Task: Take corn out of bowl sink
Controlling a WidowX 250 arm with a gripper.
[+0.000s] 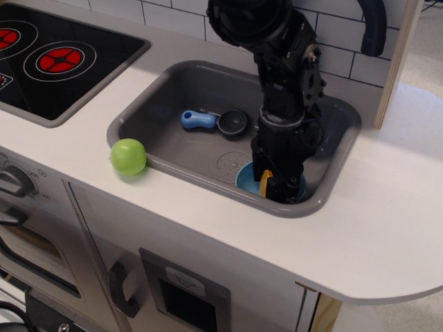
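Observation:
The grey sink [180, 149] is set in the white counter. The light blue bowl [244, 181] sits in the sink's front right corner, mostly covered by the arm. My black gripper [275, 188] reaches straight down into the bowl. A narrow strip of the yellow corn [266, 182] shows upright at the left side of the fingers, inside the bowl. The jaws look closed on the corn, with their tips hidden low in the bowl.
A small dark grey cup with a blue handle [216, 122] lies in the sink's middle. A green ball [128, 156] rests on the counter at the sink's front left rim. The stove top [55, 62] is at the left. A wooden post [398, 62] stands at the right.

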